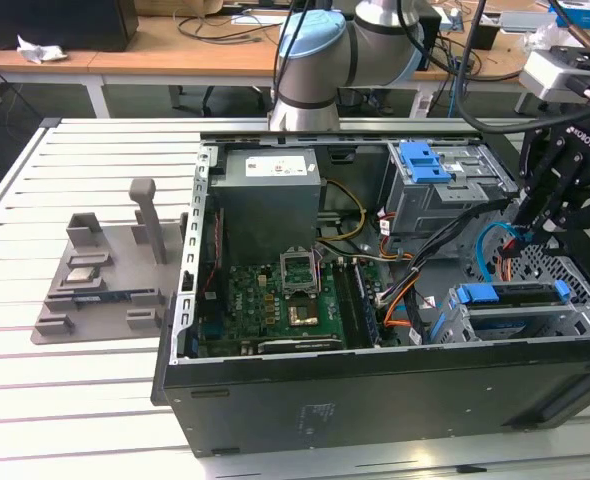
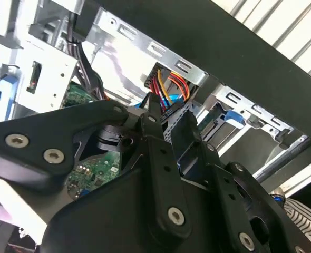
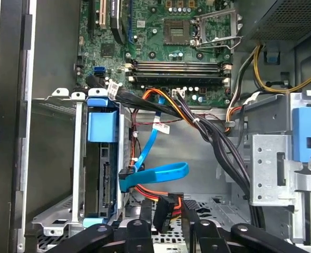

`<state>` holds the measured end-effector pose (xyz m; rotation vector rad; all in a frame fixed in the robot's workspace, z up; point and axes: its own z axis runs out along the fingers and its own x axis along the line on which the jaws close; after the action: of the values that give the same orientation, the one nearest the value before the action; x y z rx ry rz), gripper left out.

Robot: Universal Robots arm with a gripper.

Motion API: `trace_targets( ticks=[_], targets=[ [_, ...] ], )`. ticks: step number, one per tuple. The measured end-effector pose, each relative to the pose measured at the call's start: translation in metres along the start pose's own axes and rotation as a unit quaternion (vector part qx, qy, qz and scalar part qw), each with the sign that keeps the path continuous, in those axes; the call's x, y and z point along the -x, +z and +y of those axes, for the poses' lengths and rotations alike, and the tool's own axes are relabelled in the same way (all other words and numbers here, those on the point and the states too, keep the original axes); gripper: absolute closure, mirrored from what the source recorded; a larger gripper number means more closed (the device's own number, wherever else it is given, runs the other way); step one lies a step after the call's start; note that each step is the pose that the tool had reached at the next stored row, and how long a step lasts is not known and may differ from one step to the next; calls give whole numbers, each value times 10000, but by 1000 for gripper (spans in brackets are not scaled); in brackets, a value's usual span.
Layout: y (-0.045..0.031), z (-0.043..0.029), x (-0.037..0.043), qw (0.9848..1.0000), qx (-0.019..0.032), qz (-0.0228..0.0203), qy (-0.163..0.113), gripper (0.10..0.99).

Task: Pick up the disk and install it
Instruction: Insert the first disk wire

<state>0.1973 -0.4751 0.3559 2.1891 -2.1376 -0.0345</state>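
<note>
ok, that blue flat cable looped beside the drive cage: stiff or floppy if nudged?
Probably floppy: the blue cable is a thin flat strip hanging in a loose loop, so a nudge should bend it aside. Likely light too. One end seems loose by the gripper's fingertips, so it may swing there.

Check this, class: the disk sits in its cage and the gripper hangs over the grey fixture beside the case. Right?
No. The exterior view shows the gripper over the open case itself; the disk does sit in its cage.
</note>
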Motion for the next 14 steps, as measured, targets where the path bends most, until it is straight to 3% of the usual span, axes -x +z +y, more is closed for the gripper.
trace_targets(
  ticks=[8,9,10,11,14],
  targets=[
    [6,-1,-3,10000,1,14,0,725],
    [5,-1,-3,10000,1,15,1,741],
    [6,-1,-3,10000,1,15,0,871],
    [6,-1,-3,10000,1,14,0,918],
    [6,-1,-3,10000,1,15,1,918]
  ],
)
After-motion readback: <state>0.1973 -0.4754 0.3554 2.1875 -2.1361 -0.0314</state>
